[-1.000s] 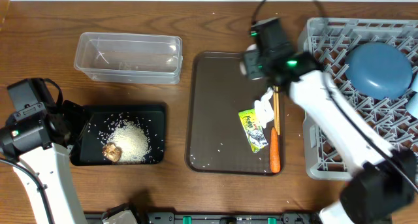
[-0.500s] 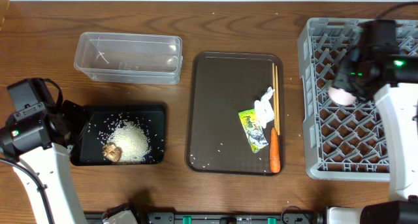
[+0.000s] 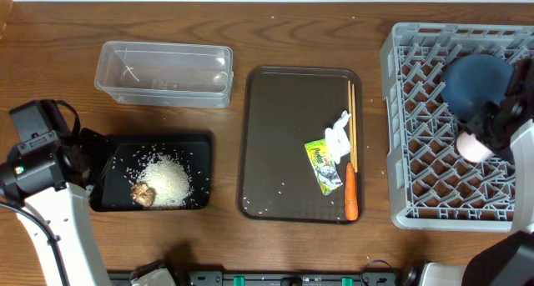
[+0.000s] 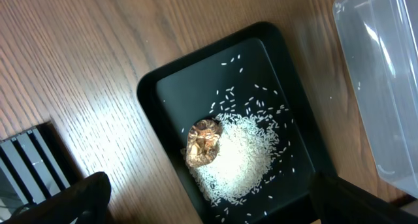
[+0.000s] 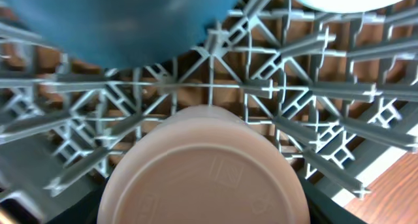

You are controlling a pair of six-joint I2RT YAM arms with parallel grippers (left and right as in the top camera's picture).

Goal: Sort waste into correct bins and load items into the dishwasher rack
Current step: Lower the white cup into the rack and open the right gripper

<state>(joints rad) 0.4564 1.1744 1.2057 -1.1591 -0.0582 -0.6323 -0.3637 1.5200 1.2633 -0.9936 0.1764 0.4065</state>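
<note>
With rice (image 3: 167,182) lying in the black tray (image 3: 113,144) and the dark-blue plate (image 3: 477,82) racked, I am gripping the white cup (image 3: 472,146) in my right hand (image 3: 484,137) over the rack (image 3: 417,178) at right, while tissue (image 3: 337,134), wrapper (image 3: 322,165), carrot (image 3: 351,194) and chopsticks (image 3: 351,111) are waiting mid-frame.

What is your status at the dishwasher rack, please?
Left jaws open near black tray. Right jaws shut on white cup over rack. Dark-blue plate close beside it.

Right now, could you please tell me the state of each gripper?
Left gripper: open, holding nothing.
Right gripper: closed on the white cup, over the dishwasher rack.
</note>
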